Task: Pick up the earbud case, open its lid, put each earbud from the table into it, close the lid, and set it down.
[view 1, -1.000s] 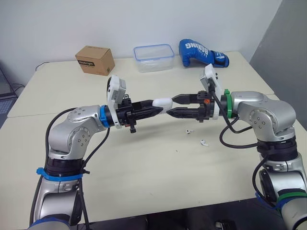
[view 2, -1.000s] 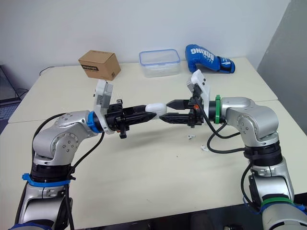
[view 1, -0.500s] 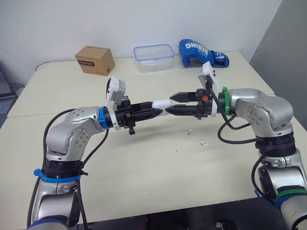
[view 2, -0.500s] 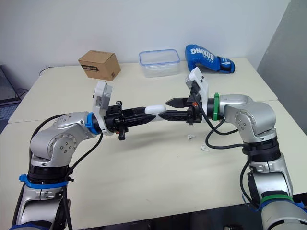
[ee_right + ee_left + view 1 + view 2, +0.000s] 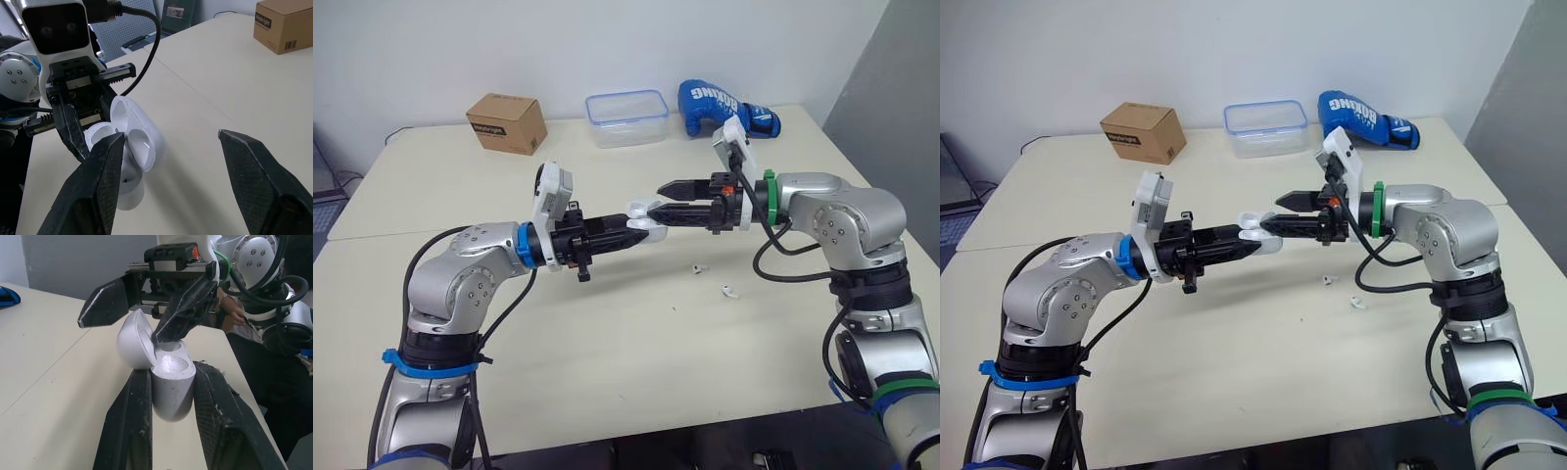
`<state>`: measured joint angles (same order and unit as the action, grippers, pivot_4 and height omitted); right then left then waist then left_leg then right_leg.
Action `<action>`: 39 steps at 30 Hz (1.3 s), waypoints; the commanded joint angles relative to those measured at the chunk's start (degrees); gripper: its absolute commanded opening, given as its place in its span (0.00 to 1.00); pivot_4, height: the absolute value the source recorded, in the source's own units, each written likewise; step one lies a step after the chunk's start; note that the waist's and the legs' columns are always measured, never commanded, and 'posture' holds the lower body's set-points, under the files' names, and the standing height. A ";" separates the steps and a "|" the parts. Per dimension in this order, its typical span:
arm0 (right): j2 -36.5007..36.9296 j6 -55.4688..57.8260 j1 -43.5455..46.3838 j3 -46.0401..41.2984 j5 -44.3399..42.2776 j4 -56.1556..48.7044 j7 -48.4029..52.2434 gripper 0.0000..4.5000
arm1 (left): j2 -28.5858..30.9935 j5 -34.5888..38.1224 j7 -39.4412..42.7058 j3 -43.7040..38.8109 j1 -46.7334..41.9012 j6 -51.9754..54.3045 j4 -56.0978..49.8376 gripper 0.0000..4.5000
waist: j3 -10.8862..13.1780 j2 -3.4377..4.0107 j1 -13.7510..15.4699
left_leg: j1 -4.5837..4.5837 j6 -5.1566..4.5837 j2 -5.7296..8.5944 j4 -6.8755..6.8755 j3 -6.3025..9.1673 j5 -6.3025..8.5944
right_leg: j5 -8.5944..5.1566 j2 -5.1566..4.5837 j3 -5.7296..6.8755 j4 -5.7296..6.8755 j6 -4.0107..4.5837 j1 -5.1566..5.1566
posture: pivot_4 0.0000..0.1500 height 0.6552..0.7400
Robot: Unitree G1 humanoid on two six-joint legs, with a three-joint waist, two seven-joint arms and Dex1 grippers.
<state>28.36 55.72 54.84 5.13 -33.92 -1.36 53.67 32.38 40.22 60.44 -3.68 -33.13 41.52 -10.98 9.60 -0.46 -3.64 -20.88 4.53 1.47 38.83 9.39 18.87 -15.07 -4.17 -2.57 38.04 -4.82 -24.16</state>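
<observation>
White glossy earbud case (image 5: 168, 382), lid hinged open, is pinched in my left gripper (image 5: 631, 231). My right gripper (image 5: 658, 199) gapes wide, one finger seemingly touching the lid. One small white earbud (image 5: 699, 267) and a second earbud (image 5: 729, 291) lie on the beige table (image 5: 607, 343) at five o'clock from the case, nearer my right arm.

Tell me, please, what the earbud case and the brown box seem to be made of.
The earbud case is probably hard plastic: white, smooth, semi-gloss, with soft highlights on its rounded shell and moulded hollows inside. The brown box looks like matte cardboard, with flat tan faces, crisp folded edges and a printed label.
</observation>
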 commanded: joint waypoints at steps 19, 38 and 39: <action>13.51 -1.11 2.15 0.21 -1.29 -0.85 11.08 0.70 | 4.30 -0.68 1.27 -4.47 1.40 -7.16 2.26 0.18 | 0.00 0.00 0.24 | 0.00 -0.01 0.01 -0.02 -0.03 0.01 | 0.00 0.00 0.00 -0.04 0.00 0.01 | 1.00 1.00; 25.56 -19.71 -0.89 21.78 25.55 -3.37 20.66 0.70 | 4.25 -1.06 -1.03 -4.25 2.42 -10.16 1.26 0.18 | 0.00 -0.01 0.37 | -0.01 0.00 0.00 -0.02 -0.05 0.01 | 0.00 0.00 0.01 -0.09 -0.01 0.01 | 1.00 1.00; 25.53 -20.08 -1.03 22.36 26.69 -3.09 20.81 0.70 | 4.20 -1.01 -1.17 -4.19 2.25 -10.15 1.24 0.18 | 0.00 -0.01 0.36 | -0.01 0.00 -0.01 -0.02 -0.05 0.01 | 0.00 0.00 0.00 -0.08 -0.01 0.01 | 1.00 1.00</action>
<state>53.48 37.68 53.51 27.10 -9.50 -4.04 73.80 36.64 38.60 59.40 -6.98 -30.17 32.28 -7.43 9.61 -0.47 -3.28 -20.89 4.53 1.46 38.81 9.34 18.88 -15.08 -4.17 -2.56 37.95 -4.82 -24.15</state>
